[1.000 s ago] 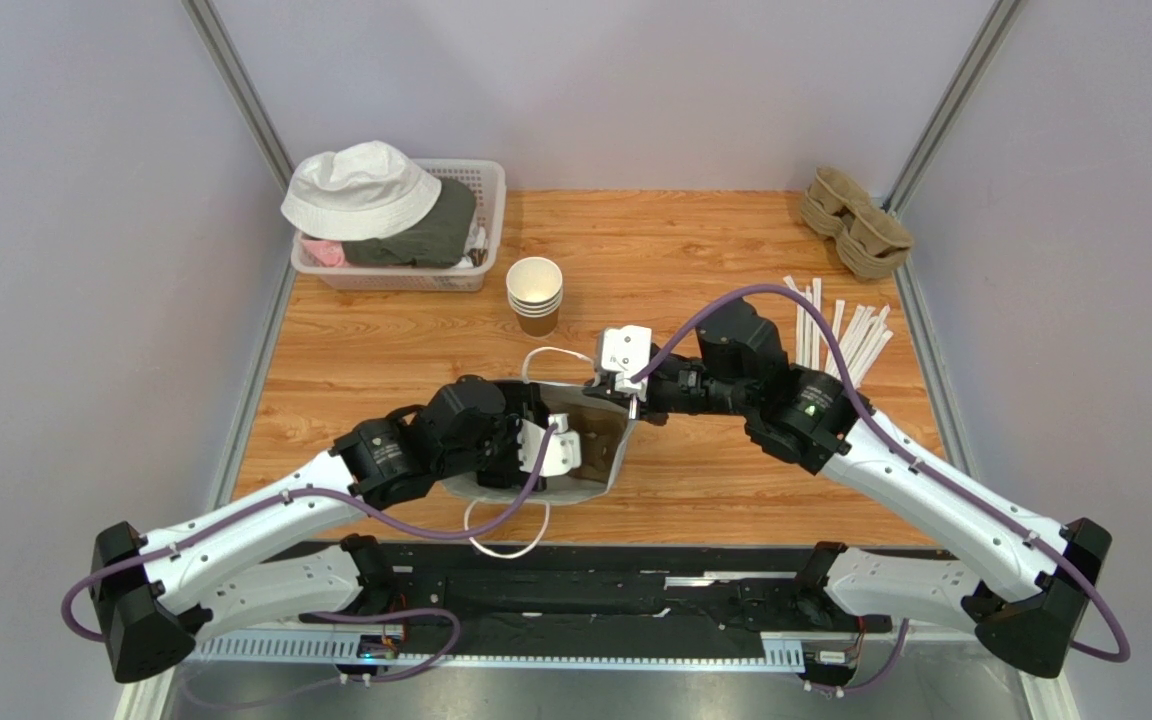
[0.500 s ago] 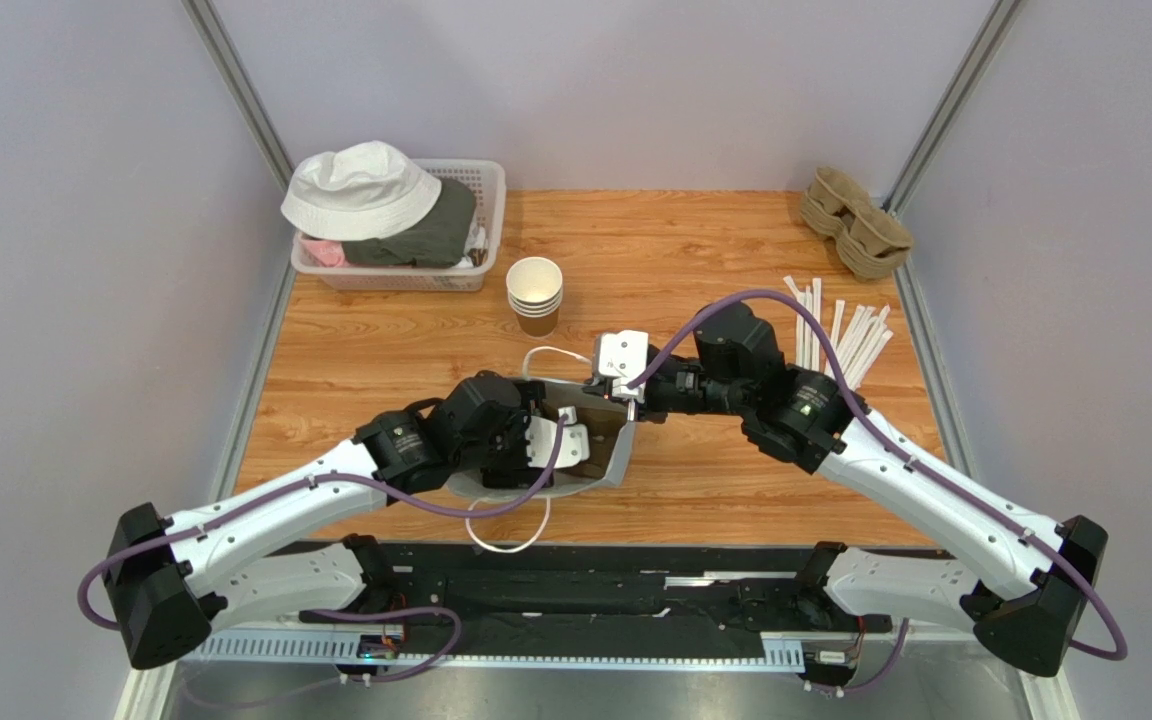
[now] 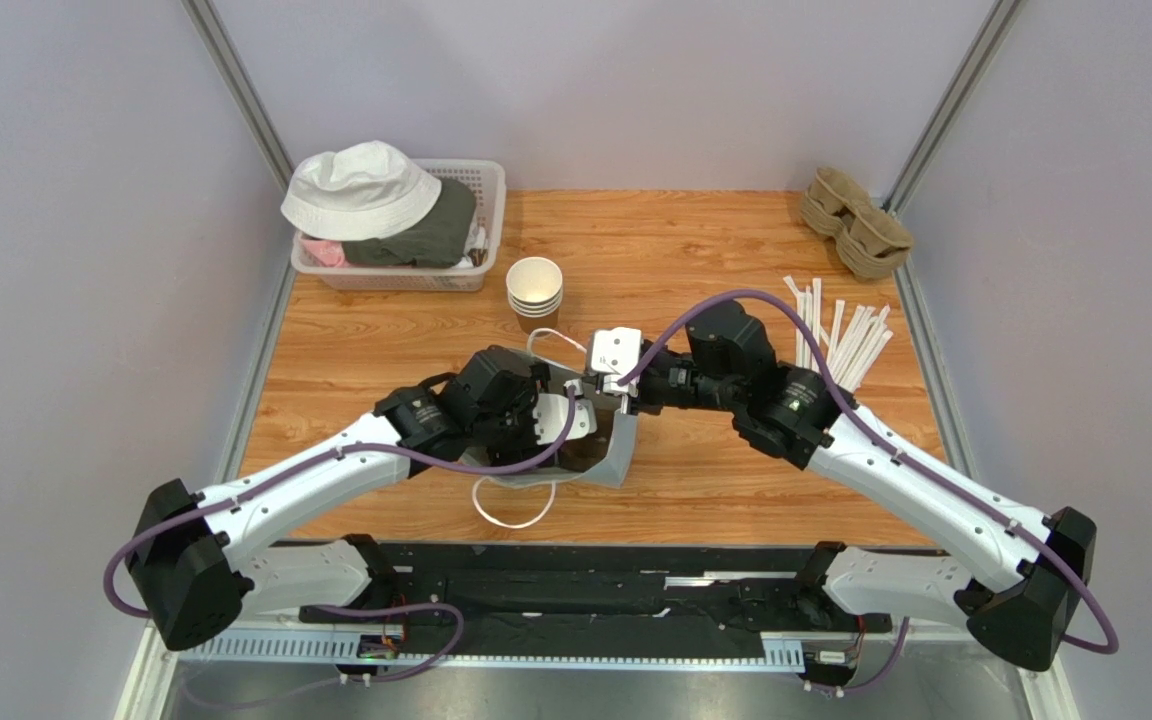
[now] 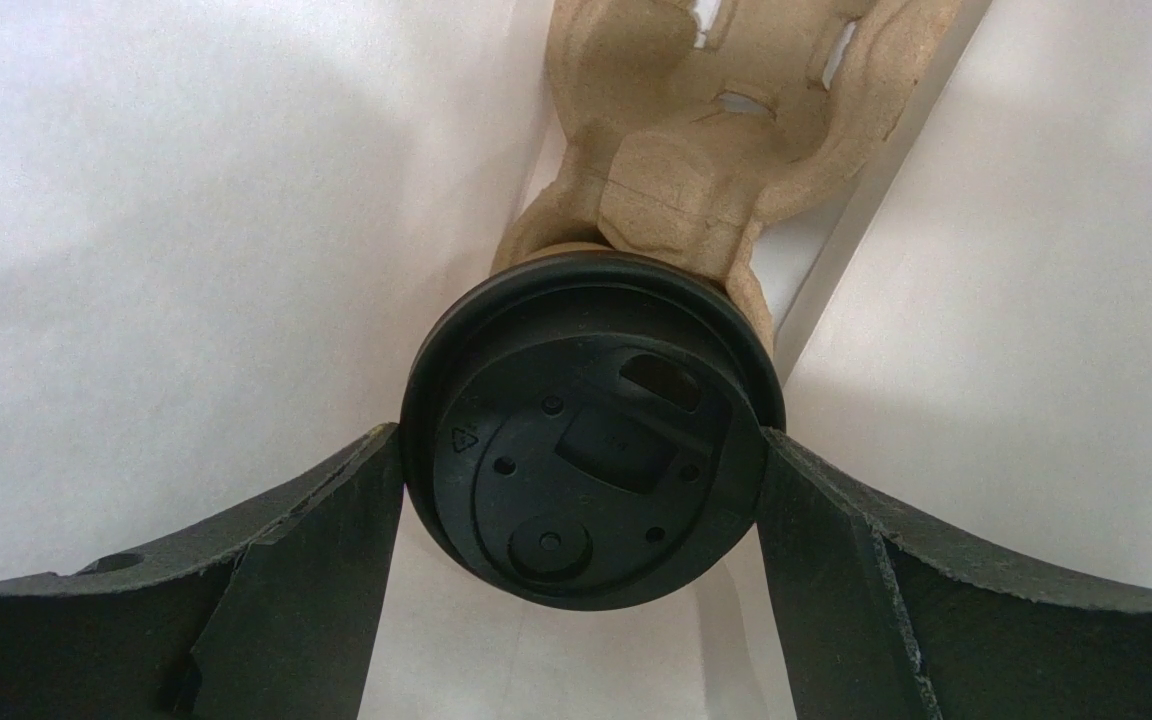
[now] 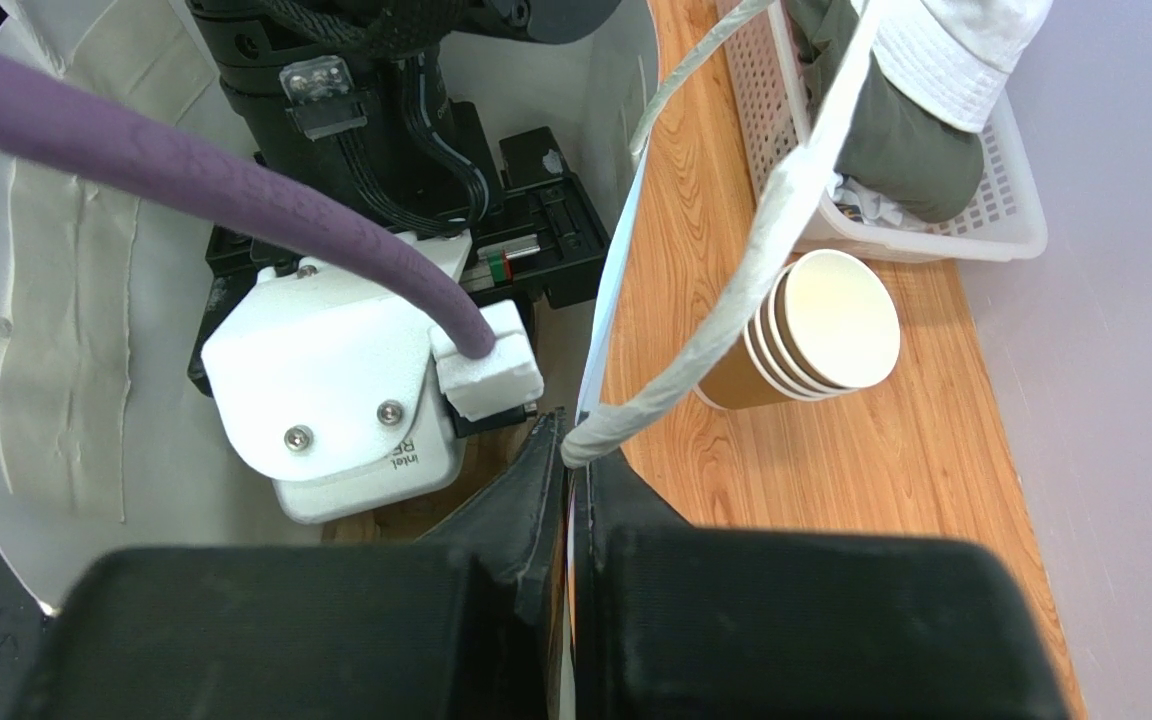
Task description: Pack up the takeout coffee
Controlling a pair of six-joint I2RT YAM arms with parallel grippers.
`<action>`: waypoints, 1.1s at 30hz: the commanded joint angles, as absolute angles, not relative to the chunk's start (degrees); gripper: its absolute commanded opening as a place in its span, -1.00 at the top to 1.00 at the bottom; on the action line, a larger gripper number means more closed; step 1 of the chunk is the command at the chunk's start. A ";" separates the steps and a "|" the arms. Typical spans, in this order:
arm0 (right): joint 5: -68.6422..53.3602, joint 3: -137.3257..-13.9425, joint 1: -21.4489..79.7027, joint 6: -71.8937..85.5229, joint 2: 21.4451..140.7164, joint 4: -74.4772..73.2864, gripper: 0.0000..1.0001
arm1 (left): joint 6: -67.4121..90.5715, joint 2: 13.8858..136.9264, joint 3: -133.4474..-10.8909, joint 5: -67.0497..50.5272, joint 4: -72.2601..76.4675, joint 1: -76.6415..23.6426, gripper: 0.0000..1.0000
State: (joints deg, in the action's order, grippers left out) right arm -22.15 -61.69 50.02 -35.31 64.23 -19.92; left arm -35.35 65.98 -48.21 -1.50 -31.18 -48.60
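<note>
The takeout coffee point(image 4: 590, 428) shows in the left wrist view as a round black lid facing the camera. My left gripper point(image 4: 582, 483) is shut on it, one finger against each side of the lid. Both are inside the white paper bag point(image 3: 623, 450), whose walls point(image 4: 162, 225) fill that view. A brown pulp cup carrier point(image 4: 702, 135) lies in the bag just behind the cup. My right gripper point(image 5: 570, 458) is shut on the bag's rim point(image 5: 608, 338), next to a white handle point(image 5: 732, 300). From above, the left wrist point(image 3: 560, 420) hides the cup.
A stack of lidless paper cups point(image 3: 534, 288) stands just behind the bag. A white basket point(image 3: 489, 188) with clothes and a white hat point(image 3: 360, 188) sits back left. White straws point(image 3: 838, 333) and spare pulp carriers point(image 3: 856, 222) lie at the right.
My left arm has pushed forward and to the right, deeper into the bag. The bag and my right gripper have shifted a little toward the back.
</note>
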 commanded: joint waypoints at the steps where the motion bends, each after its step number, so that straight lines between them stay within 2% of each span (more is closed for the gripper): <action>1: -23.29 -62.14 49.92 -36.39 64.69 -17.49 1.00 | -31.82 69.61 -47.55 -4.92 -37.00 -47.81 1.00; 9: -22.76 -63.98 49.31 -35.42 65.21 -19.24 1.00 | -33.31 62.67 -49.04 -2.20 -33.40 -47.81 1.00; 12: -22.85 -67.14 49.22 -32.97 66.96 -23.81 0.46 | -33.75 62.58 -49.92 -1.23 -33.49 -47.81 1.00; 13: -23.20 -67.76 49.13 -32.26 67.32 -24.95 0.19 | -33.92 62.49 -49.66 -1.06 -33.23 -47.90 1.00; 16: -24.95 -69.61 48.96 -30.59 68.55 -29.17 0.00 | -33.66 62.31 -49.13 -0.53 -32.70 -48.34 1.00; 19: -25.49 -71.36 48.96 -30.23 69.87 -33.39 -0.03 | -33.40 61.79 -48.34 -0.09 -32.17 -49.22 1.00; 26: -21.10 -71.54 48.96 -31.20 71.28 -37.27 0.11 | -33.31 60.03 -46.58 -0.09 -30.68 -50.10 1.00; 29: -20.74 -71.81 48.96 -31.90 72.50 -37.00 0.51 | -33.49 59.07 -46.14 1.76 -29.89 -50.54 1.00; 30: -19.70 -71.98 48.96 -31.99 72.77 -36.48 0.89 | -33.66 58.89 -46.14 1.93 -29.62 -50.71 1.00; 31: -18.73 -72.59 48.96 -31.99 73.03 -34.82 1.00 | -33.66 58.63 -46.32 2.46 -29.18 -50.63 1.00; 33: -15.32 -72.95 49.04 -31.82 72.95 -32.36 1.00 | -33.92 58.27 -47.10 3.07 -28.66 -50.80 1.00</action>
State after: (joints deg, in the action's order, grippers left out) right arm -20.58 -70.72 48.93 -31.83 72.23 -34.72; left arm -34.59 60.29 -46.26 1.39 -31.90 -50.52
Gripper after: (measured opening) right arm 0.015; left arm 0.879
